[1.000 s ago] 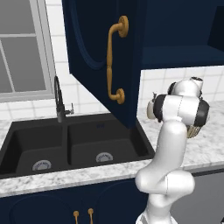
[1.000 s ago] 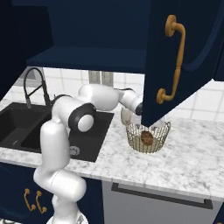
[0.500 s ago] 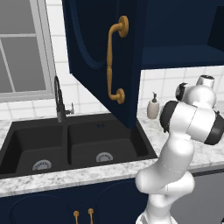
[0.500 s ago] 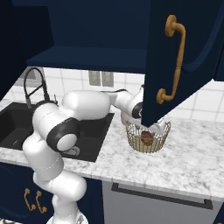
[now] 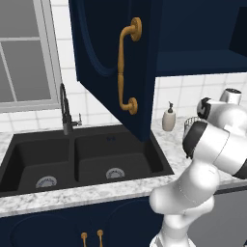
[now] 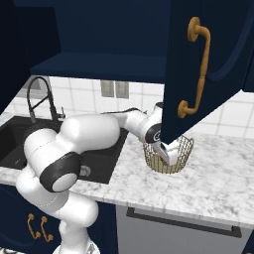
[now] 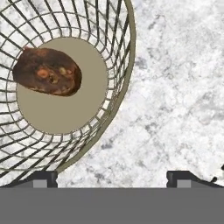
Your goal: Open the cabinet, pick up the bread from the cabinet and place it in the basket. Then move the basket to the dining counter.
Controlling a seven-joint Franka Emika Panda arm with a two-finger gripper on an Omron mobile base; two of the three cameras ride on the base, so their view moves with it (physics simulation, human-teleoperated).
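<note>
We see the bread, a dark brown bun, lying on the flat tan floor of the basket, toward one side, nothing touching it. The basket sits upright on the marble counter, just right of the black double sink and partly hidden behind the open cabinet door. Our gripper hangs above the basket rim w/ jaws spread wide and holding nothing; one tip is over the wire wall, the other over bare counter. In the right base view the hand is at the basket's near rim. A white soap bottle stands by the backsplash near the sink. The cabinet is open, both doors swung out.
</note>
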